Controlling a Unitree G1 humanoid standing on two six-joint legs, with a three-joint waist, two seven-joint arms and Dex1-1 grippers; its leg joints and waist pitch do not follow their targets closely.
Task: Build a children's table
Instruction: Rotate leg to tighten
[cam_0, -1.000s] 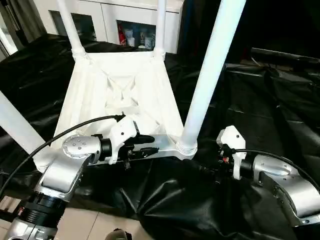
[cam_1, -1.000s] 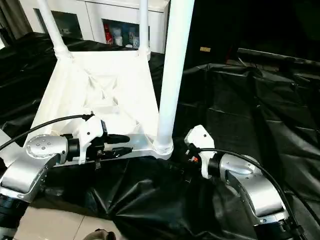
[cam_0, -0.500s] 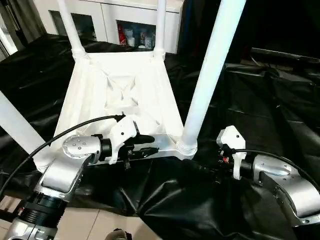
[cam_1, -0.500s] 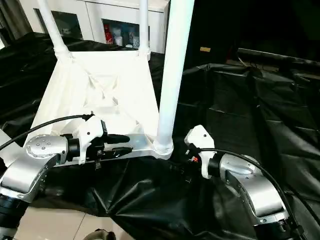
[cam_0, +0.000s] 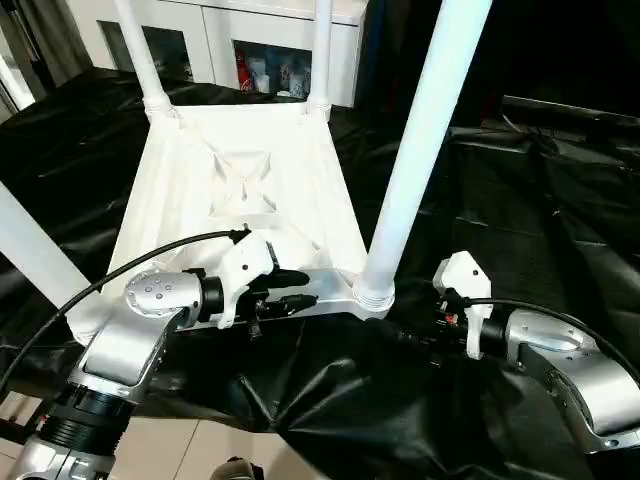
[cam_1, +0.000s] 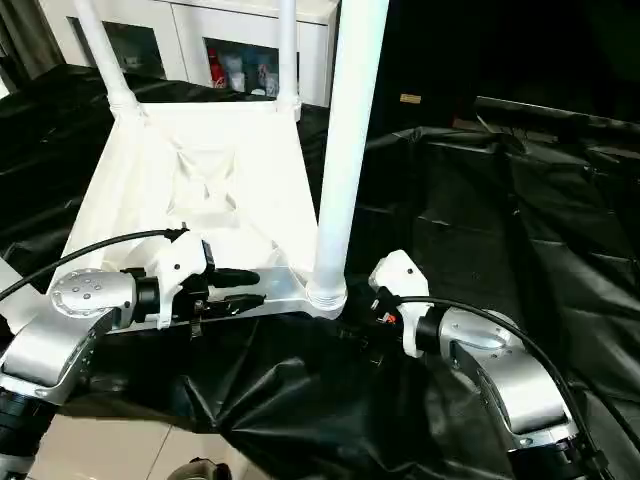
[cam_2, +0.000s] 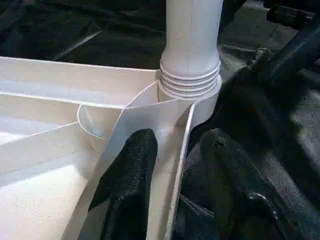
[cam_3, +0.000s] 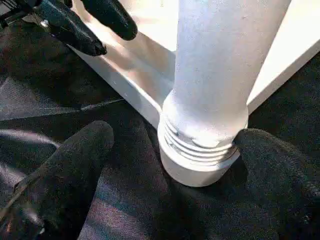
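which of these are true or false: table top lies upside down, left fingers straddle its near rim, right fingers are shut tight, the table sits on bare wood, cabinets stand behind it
1. The table top lies underside up: true.
2. The left gripper has fingers straddling the near rim: true.
3. The right gripper is shut tight: false, its fingers stand wide apart either side of the near leg.
4. The table sits on bare wood: false, on black sheeting.
5. White cabinets stand behind: true.

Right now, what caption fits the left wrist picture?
Left gripper pinching the upturned table's edge wall beside a screwed-in leg.
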